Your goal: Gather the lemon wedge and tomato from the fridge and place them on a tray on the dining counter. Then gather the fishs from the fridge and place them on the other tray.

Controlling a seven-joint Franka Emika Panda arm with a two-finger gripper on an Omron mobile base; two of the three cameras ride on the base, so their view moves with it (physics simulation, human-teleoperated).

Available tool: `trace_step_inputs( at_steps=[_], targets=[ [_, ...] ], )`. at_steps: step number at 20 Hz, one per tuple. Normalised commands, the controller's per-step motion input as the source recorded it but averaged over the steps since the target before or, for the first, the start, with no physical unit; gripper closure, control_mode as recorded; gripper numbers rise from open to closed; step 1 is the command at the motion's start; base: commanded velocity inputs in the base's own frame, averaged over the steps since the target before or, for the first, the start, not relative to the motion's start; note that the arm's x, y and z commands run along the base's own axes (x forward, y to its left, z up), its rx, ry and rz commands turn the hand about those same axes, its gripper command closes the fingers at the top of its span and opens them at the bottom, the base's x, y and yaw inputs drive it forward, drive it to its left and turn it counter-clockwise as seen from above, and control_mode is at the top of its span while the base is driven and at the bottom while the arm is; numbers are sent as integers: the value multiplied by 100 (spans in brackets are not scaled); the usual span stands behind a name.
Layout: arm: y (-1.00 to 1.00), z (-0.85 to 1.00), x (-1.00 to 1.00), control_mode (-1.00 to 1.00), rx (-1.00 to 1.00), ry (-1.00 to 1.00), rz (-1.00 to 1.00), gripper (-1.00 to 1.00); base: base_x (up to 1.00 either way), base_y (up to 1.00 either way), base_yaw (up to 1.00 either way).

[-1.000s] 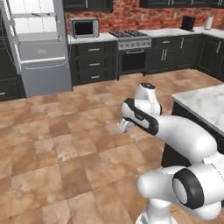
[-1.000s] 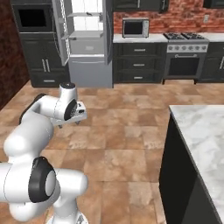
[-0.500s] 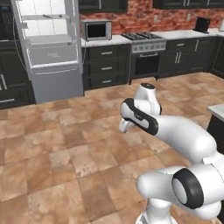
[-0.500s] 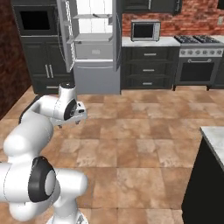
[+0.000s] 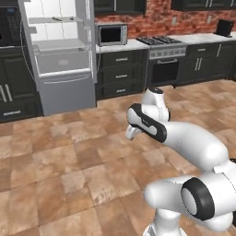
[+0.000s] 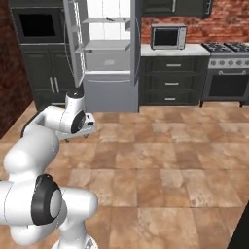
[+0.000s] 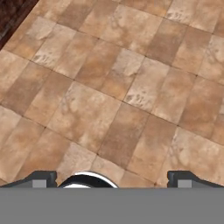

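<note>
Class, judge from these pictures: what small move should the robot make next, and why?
Probably keep driving toward the fridge. Its doors stand open across the tiled floor, out of the arm's reach, and the hand is open and empty, pointing down at bare tiles. Nothing can be picked until the base gets closer.

the base has swung toward the fridge (image 5: 60, 55), nearer now.

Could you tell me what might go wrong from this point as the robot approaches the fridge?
The fridge stands open, so the base might clip a door edge on. The open gripper points at the floor and is tucked low, so it needs a wide swing up to the shelves, which could strike them.
</note>
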Motion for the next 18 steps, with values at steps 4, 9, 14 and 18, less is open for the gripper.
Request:
trace_step_inputs(
  at_steps=[4,9,14,18],
  targets=[
    [0,0,0,100,0,0,0,-100,71,50,0],
    [0,0,0,100,0,0,0,-100,72,45,0],
    [0,0,0,100,0,0,0,-100,72,43,0],
    [0,0,0,100,0,0,0,-100,76,38,0]
  ],
)
